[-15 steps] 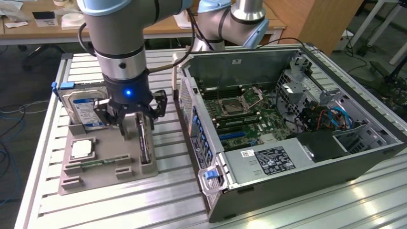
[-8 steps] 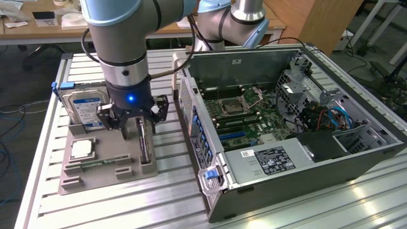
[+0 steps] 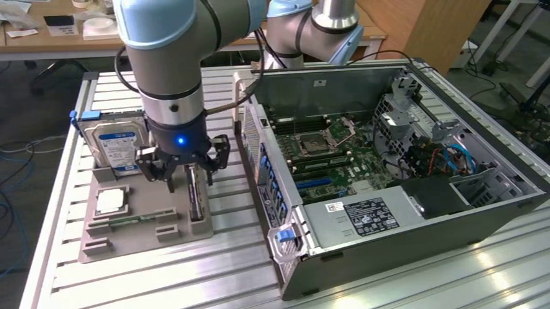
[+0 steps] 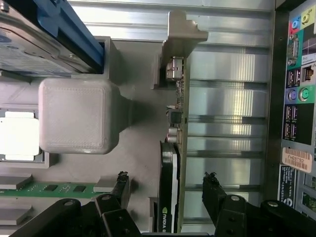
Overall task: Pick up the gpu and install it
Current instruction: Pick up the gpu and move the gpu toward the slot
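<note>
Ok, end effector (image 3: pixel 189 175) (image 4: pixel 167 183) is open: jaws spread, straddling the gpu (image 3: pixel 197 198) (image 4: pixel 169 197), with one finger (image 4: pixel 121 186) on each side of it. The wrist view shows a clear gap between each finger and the card, so there is no contact and nothing is gripped.

The gpu stands on its long edge in a slot of the grey fixture tray (image 3: pixel 146 239) (image 4: pixel 138 148), along the tray edge that faces the PC case (image 3: pixel 404 193). Its silver bracket (image 4: pixel 181 34) is at the end of the card farthest from the fingers.

Other parts on the same tray:
- The hard drive (image 3: pixel 116 143) (image 4: pixel 29 49) stands upright at the tray's far edge. It has a blue-white label and a blue rail, and it is well apart from the gpu.
- A grey printed block (image 4: pixel 79 116) sits just beside the hard drive.
- The processor chip (image 3: pixel 112 201) (image 4: pixel 17 133) lies flat in its pocket, between the hard drive and the RAM stick (image 3: pixel 129 221) (image 4: pixel 54 188).
- The RAM stick stands on its long edge near the tray's near edge.

The tray sits on the slatted aluminium counter (image 3: pixel 129 277) (image 4: pixel 227 98), toward the counter edge on the exterior view's left. The PC case lies on its side just beside the tray, toward the counter edge on the exterior view's right, with its side panel off. Its rear I/O panel (image 4: pixel 298 98) faces the tray. Inside the case, the motherboard (image 3: pixel 331 151) is exposed and the power supply (image 3: pixel 361 215) sits at the near end.
</note>
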`<state>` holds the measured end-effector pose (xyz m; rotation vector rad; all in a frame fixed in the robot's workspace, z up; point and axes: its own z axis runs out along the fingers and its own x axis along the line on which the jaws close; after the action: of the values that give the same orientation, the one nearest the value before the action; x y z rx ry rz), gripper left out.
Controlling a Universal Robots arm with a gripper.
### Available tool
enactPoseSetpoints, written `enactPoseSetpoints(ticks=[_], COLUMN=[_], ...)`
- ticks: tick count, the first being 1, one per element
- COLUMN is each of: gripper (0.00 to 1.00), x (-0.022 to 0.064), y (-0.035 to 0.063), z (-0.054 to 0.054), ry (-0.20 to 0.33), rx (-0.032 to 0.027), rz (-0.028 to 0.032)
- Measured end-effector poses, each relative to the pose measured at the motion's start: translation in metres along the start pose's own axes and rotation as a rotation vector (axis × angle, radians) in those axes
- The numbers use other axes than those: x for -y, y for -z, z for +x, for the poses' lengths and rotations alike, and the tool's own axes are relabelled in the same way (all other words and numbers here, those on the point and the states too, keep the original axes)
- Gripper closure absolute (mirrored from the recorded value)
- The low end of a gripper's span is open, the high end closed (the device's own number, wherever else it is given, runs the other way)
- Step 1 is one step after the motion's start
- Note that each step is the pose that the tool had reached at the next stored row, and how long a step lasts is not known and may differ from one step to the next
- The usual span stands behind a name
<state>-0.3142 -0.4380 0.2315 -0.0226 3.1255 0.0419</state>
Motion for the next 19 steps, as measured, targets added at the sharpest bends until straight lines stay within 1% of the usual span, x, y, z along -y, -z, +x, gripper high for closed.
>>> enactPoseSetpoints(ticks=[3,7,12,14,16,18,19], gripper=[0.29,0.29,0.29,0.29,0.29,0.31,0.37], x=[0.0001,0.0002,-0.0001,-0.001,-0.001,-0.001,-0.001], y=[-0.0027,-0.0069,-0.0123,-0.0131,-0.0131,-0.0131,-0.0131], z=[-0.003,-0.003,-0.002,-0.002,-0.002,-0.002,-0.002], ry=[-0.001,-0.007,-0.038,-0.051,-0.052,-0.052,-0.052], rx=[-0.0003,-0.0002,0.0007,0.0011,0.0011,0.0011,0.0011], rz=[-0.0001,-0.0001,0.0004,0.0006,0.0006,0.0007,0.0007])
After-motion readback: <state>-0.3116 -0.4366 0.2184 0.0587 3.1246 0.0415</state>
